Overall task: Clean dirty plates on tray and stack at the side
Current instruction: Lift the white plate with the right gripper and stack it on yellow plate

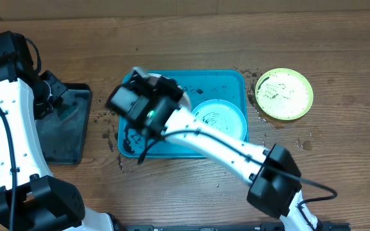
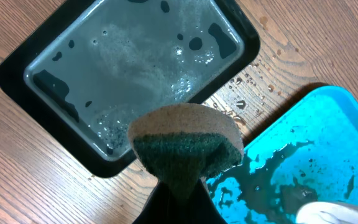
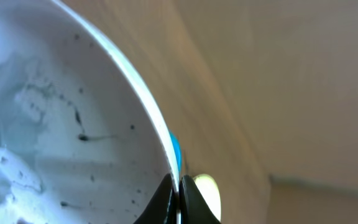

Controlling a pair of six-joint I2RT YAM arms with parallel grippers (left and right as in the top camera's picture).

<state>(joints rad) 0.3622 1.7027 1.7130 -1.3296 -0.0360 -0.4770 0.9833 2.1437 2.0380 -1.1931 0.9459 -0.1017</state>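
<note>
Right gripper (image 3: 179, 190): fingers clamped on the rim of the white plate (image 3: 73, 124), which is tilted above the blue tray (image 1: 233, 80), probably about to be set down.
Left gripper (image 2: 176, 193): fingers closed on a sponge (image 2: 188, 146), poised between the black tray (image 2: 11, 71) of soapy water and the blue tray.
Mint plate (image 1: 218, 119): flat in the blue tray, smeared.
Yellow-green plate (image 1: 284, 94): on the table (image 1: 339, 38) just beside the tray, seemingly starting the stack.
</note>
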